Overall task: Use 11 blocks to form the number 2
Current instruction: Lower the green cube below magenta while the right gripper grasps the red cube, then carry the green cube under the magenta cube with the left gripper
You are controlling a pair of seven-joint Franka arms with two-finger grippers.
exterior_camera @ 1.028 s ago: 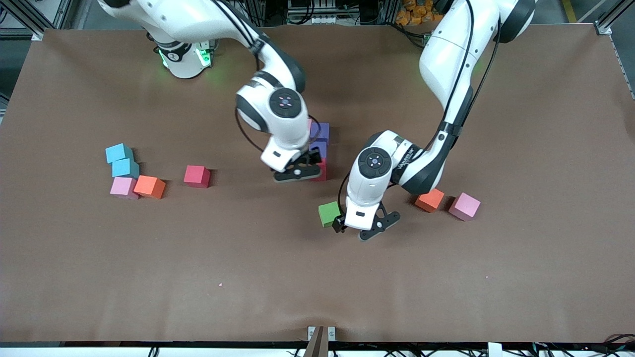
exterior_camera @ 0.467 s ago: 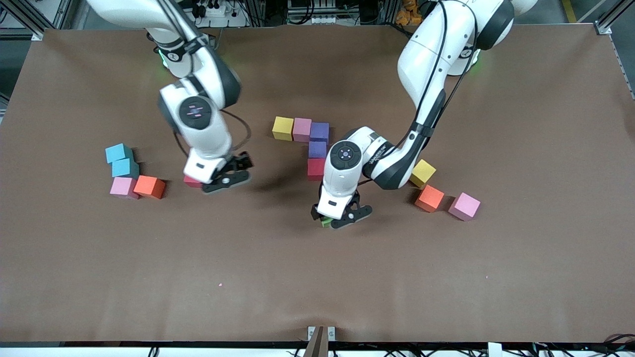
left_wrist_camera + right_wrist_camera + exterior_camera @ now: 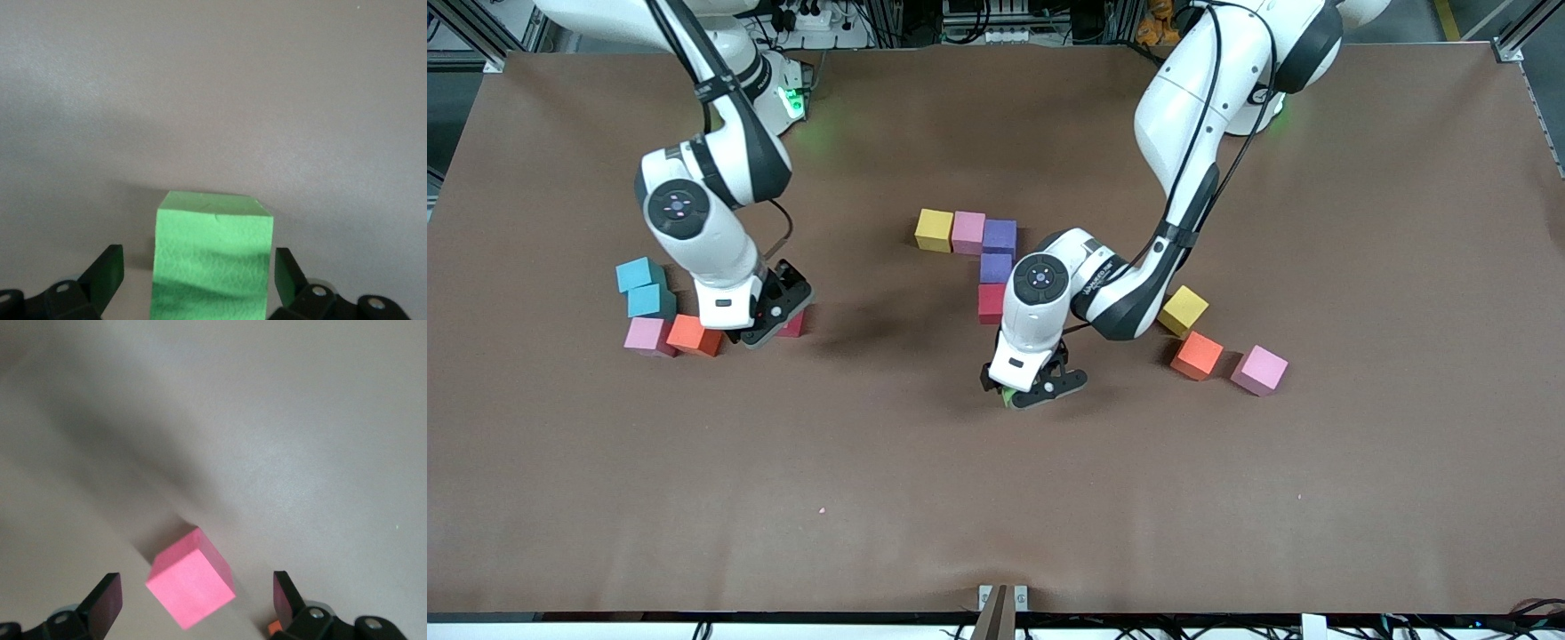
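- Left gripper [image 3: 1034, 389] sits low over the green block [image 3: 212, 257]; the left wrist view shows the jaws spread, one finger on each side of the cube, with a gap at both faces. Nothing is gripped yet.
- Right gripper [image 3: 767, 313] is still well above the red block [image 3: 191, 585], toward the right arm's end of the surface; jaws wide, the cube lying turned below them and touching neither finger.
- The number 2 is partly laid near the middle of the surface: yellow block [image 3: 934, 229], pink block [image 3: 967, 232] and purple block [image 3: 1000, 236] in a row, then a second purple block [image 3: 996, 267] and a second red block [image 3: 991, 303] running down toward the front edge.
- Step in hand, as we judge it: close on green and on red. For green, we centre the fingers on its flat faces before closing. For red, we would rotate the wrist first so the fingers meet faces, not corners.
- Room: open surface lies between the green block and the front edge, so the lift is free. The orange block [image 3: 695, 335] lies near the red block, with a pink and two cyan cubes [image 3: 646, 286] close by; we keep the outer finger off them.
- Loose yellow [image 3: 1184, 309], orange and pink cubes wait toward the left arm's end.
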